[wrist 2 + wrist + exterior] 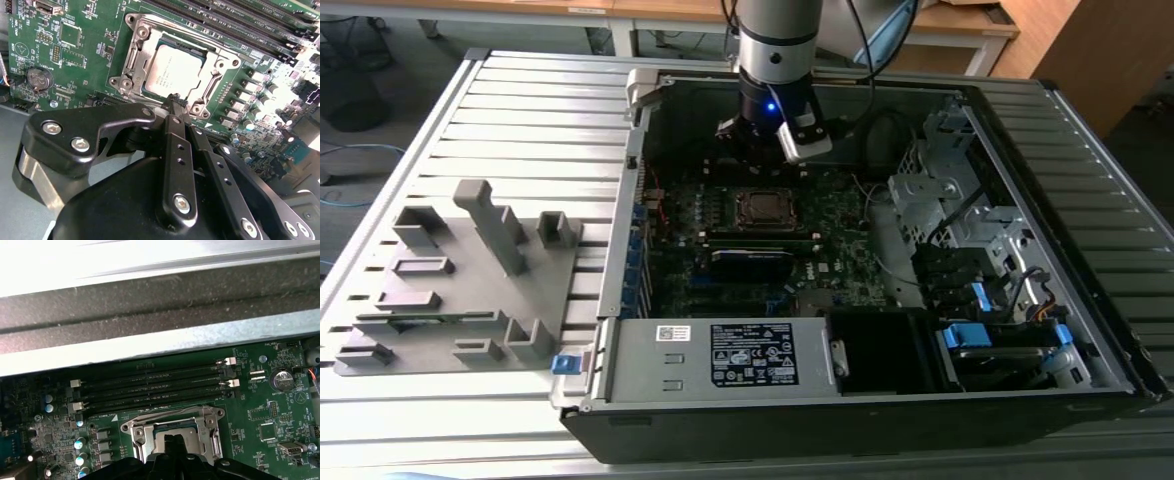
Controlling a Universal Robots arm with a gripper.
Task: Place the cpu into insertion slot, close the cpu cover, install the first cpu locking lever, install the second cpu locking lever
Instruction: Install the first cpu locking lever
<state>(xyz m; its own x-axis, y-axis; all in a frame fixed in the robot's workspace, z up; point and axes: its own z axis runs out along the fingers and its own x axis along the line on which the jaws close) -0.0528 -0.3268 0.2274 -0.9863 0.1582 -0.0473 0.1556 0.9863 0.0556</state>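
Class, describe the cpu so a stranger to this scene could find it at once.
Find the green motherboard inside the open computer case. Beside its long memory slots sits a silver cpu cover; the cpu is the flat, dull-silver square in its window.

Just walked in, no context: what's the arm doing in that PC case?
A single arm has its gripper down inside the open computer case, right over the insertion slot on the green motherboard. The fingertips are closed together, holding nothing. The cpu already sits in the slot with the cpu cover lying closed around it. Whether the locking levers are latched isn't clear.
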